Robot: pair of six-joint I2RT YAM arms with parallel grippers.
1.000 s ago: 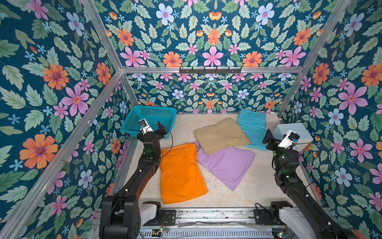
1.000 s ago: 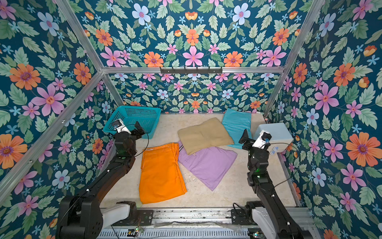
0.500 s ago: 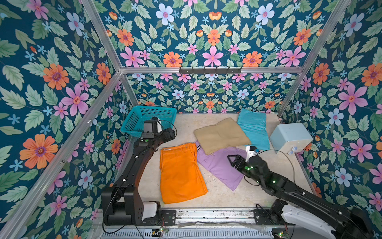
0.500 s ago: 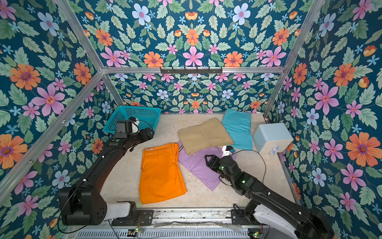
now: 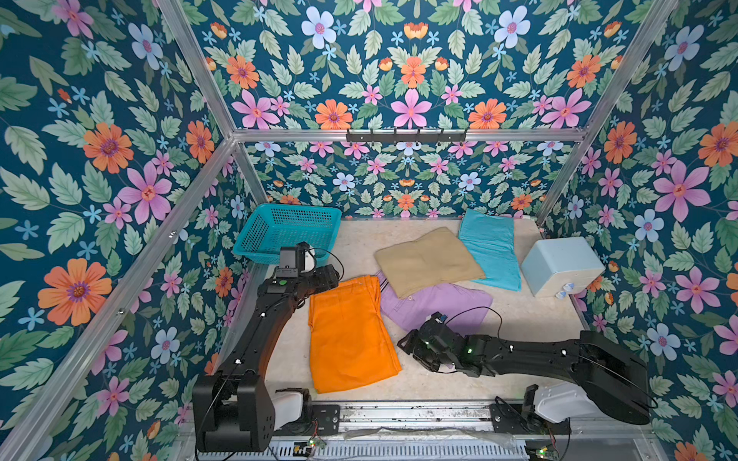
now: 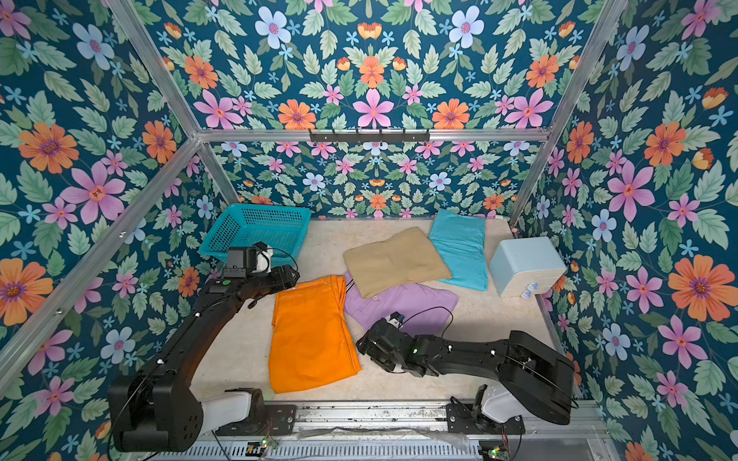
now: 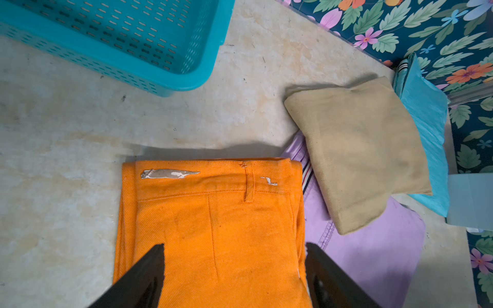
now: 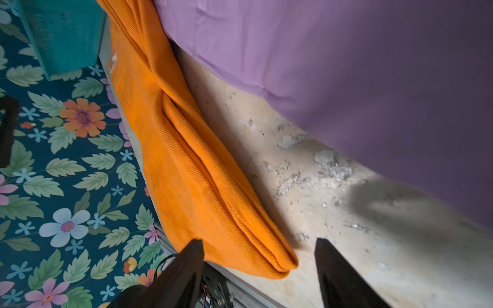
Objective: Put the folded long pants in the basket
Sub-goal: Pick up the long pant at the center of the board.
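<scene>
No legible text, brand, number or sign appears in any view. In the left wrist view, the bright orange folded twill trousers (image 7: 213,226) carry a worn whitish patch (image 7: 168,174) on the waistband at frame centre, with no characters discernible. A small white angular mark (image 7: 269,182) right of it is not readable. In both top views, the pale blue rounded plastic box (image 5: 559,263) shows small blue marks (image 5: 565,289) that are too small to read.

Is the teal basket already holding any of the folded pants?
No, in a top view the basket shows only bare mesh inside, no cloth.

4 pants (image 5: 347,331): orange, tan, lilac, turquoise; basket (image 5: 255,235) teal (perforated).
</scene>
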